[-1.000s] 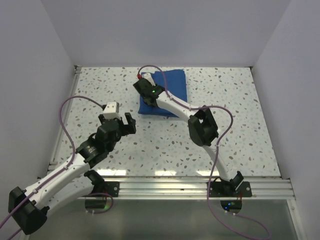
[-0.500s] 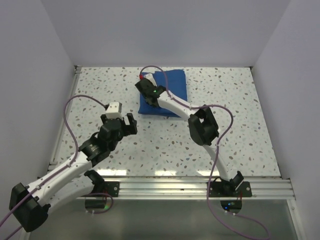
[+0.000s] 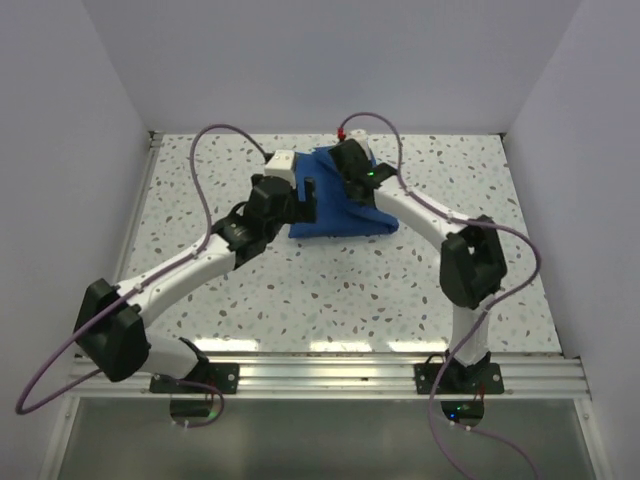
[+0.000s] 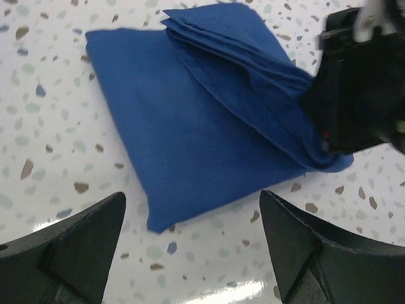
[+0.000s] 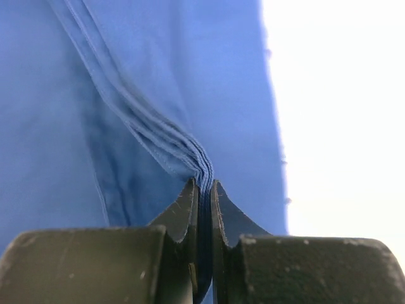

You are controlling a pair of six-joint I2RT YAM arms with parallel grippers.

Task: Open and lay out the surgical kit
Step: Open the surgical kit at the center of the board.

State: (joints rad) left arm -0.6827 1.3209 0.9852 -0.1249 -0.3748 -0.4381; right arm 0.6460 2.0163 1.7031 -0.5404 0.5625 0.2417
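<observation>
Blue cloth, one folded bundle, lies at the far middle of the speckled surface. Two arms reach it. The right tool is pinched tight on a stack of the cloth's folded edges, which rise in a ridge. The left tool hangs over the bundle's near-left corner, its two fingers spread wide, holding nothing.

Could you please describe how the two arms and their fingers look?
The left arm and the right arm have white links and black joints. A purple cable loops along each. The fingers are black and wedge-shaped. A green light glows on the right wrist.
</observation>
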